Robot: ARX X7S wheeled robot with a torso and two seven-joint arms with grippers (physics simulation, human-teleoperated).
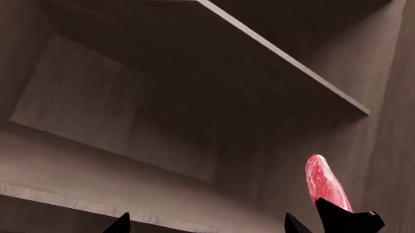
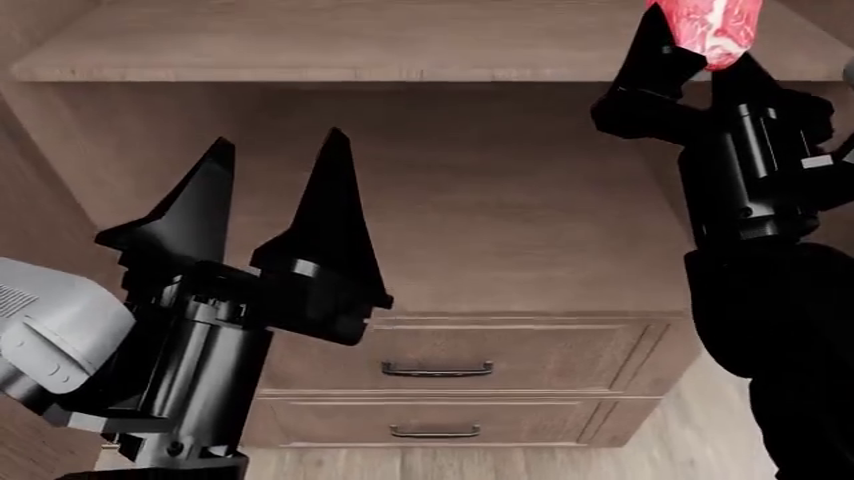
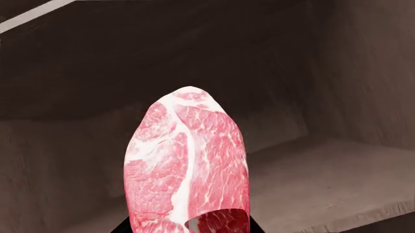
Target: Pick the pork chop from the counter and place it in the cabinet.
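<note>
Pork chop pinched by its lower end in right gripper, standing on edge at one o'clock, before the cabinet shelf. Glossy, probably slick and limp; deeper mid-slab hold judged safer. Left gripper spread, empty, nine o'clock.
</note>
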